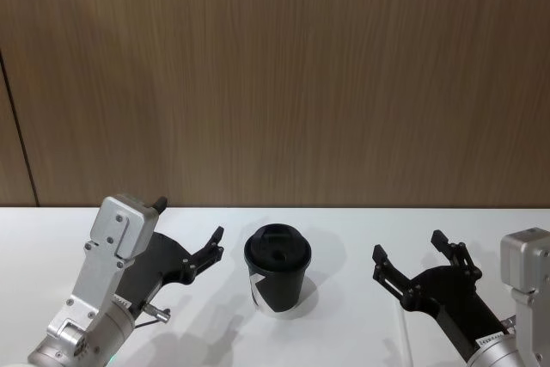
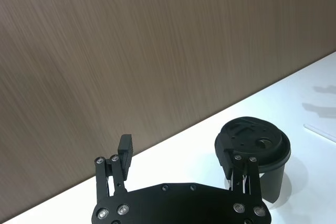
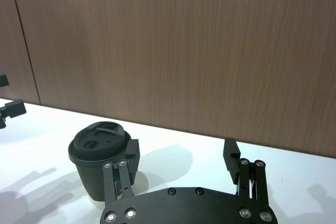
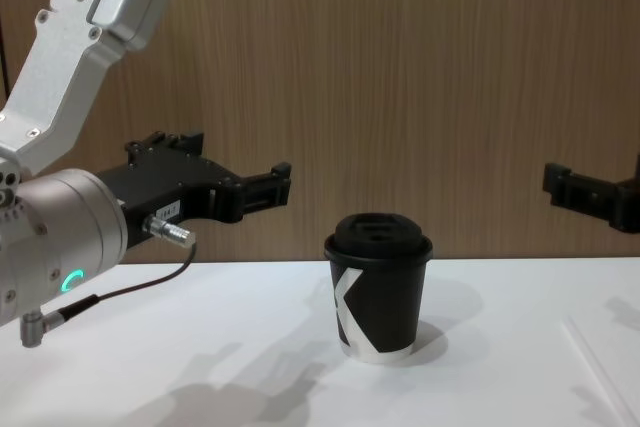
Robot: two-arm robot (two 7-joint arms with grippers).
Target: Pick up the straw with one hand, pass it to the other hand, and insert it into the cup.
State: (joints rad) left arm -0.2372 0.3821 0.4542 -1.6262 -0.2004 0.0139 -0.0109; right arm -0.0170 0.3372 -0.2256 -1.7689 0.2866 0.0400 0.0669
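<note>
The black cup (image 1: 277, 271), with a domed lid and a white "K" (image 4: 345, 307), stands upright on the white table between my two arms. The straw (image 4: 595, 362) lies flat on the table to the cup's right, a thin white line (image 1: 405, 333) below my right gripper. My left gripper (image 1: 189, 219) hovers open and empty just left of the cup, above the table. My right gripper (image 1: 411, 247) hangs open and empty to the cup's right, over the straw's far end. The left wrist view shows the cup (image 2: 262, 139) close beside one left finger, and the straw (image 2: 319, 131) beyond it.
A brown wood-grain wall (image 1: 275, 75) rises right behind the table's far edge. The white tabletop (image 1: 344, 229) carries the arms' shadows around the cup. A black cable (image 4: 120, 292) hangs from my left arm.
</note>
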